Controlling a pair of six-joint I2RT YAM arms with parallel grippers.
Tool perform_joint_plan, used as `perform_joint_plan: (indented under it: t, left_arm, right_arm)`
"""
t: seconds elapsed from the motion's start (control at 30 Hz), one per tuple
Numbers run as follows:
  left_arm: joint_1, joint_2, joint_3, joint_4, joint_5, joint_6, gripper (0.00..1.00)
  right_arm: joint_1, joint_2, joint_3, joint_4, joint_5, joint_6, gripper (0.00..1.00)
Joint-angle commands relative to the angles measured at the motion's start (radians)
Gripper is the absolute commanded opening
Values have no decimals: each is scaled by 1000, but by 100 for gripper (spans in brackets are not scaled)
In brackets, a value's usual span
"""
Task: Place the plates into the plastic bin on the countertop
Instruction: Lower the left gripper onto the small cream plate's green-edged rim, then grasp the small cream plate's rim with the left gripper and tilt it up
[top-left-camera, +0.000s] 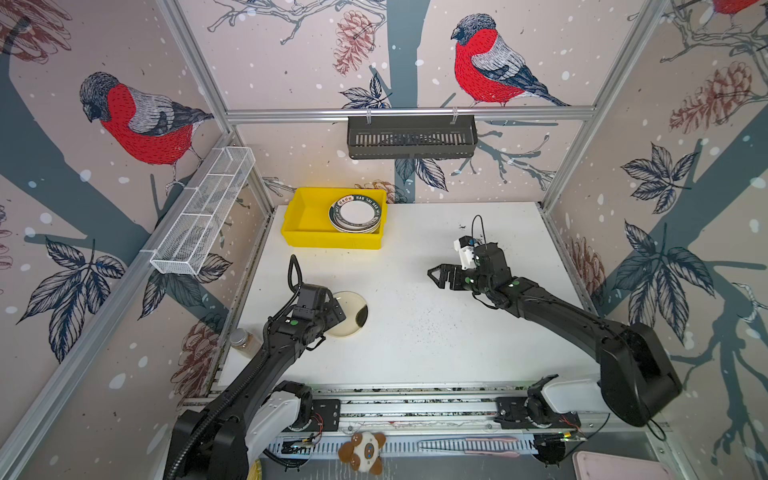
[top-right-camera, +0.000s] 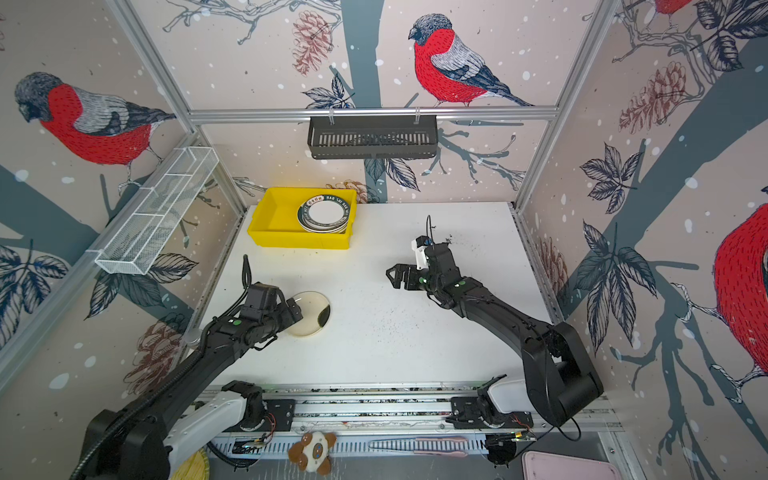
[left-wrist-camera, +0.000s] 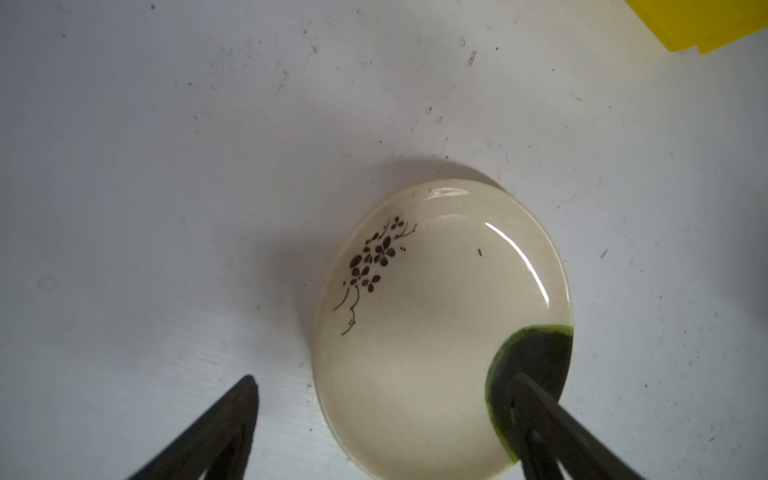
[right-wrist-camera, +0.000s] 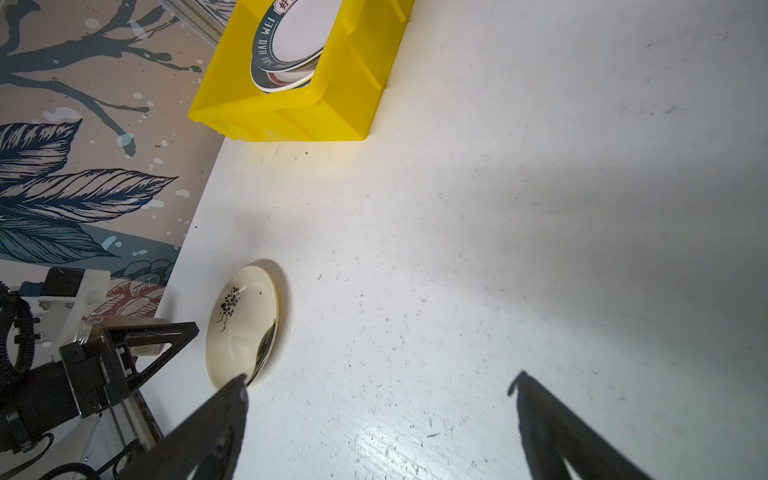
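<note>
A cream plate (top-left-camera: 350, 316) (top-right-camera: 312, 316) with a small flower motif and a dark green patch lies flat on the white countertop (top-left-camera: 436, 332), front left. My left gripper (left-wrist-camera: 383, 377) is open at the plate's near edge. One finger (left-wrist-camera: 540, 415) is over the green patch, the other (left-wrist-camera: 224, 424) is beside the plate above bare table. The yellow plastic bin (top-left-camera: 316, 237) (top-right-camera: 286, 239) (right-wrist-camera: 332, 112) stands at the back left with several stacked plates (top-left-camera: 357, 214) (right-wrist-camera: 291, 37) in its right half. My right gripper (top-left-camera: 433, 277) (right-wrist-camera: 380, 376) hangs open over bare table, holding nothing.
A black slotted basket (top-left-camera: 411, 137) hangs on the back rail and a white wire-mesh basket (top-left-camera: 203, 212) on the left wall. A small jar (top-left-camera: 243, 343) stands by the table's left edge. Below the front rail lie a plush toy (top-left-camera: 363, 451) and a pink tray (top-left-camera: 615, 465).
</note>
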Motion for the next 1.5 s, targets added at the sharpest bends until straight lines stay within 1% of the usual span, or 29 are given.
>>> perform_joint_plan:
  t: [0.0,0.17,0.27,0.37,0.43,0.6,0.83,0.93,1.03,1.07,1.27,1.3,1.4,1.47]
  left_arm:
    - [3,-46,-23,1,24,-62,80]
    - [5,-77,-53,-3,22,-80,75]
    - [6,-69,-72,38,39,-91,72]
    - [6,-47,-91,90,72,-103,64]
    - [7,-38,-107,130,93,-120,63]
    - [6,-36,-155,210,112,-154,54]
    - [7,-66,-202,258,91,-201,51]
    - [7,-77,-237,308,96,-229,45]
    - [8,-64,-256,350,108,-241,42]
    - [7,-54,-260,361,117,-243,38]
    - [8,-26,-285,407,126,-269,37]
    - [7,-27,-288,415,124,-274,36]
    - [8,-29,-295,431,114,-278,28]
    - [8,-29,-301,433,97,-277,27]
  right_arm:
    - [-2,-4,5,18,-15,-10,100]
    - [-5,-2,3,19,-17,-12,100]
    - [-8,3,1,20,-22,-13,99]
    - [-11,9,0,14,-26,-13,99]
    - [-12,10,-4,9,-26,-15,100]
    - [-19,-3,-7,1,-25,-18,99]
    - [-26,2,-1,3,-26,-9,99]
    - [-26,6,3,3,-29,-7,99]
    - [-27,4,4,2,-28,-7,100]
    - [-28,6,6,0,-27,-7,99]
    - [-32,15,9,-2,-29,-1,96]
    - [-33,17,10,1,-29,0,96]
    - [-33,19,11,4,-30,4,95]
    - [-35,20,9,3,-30,4,95]
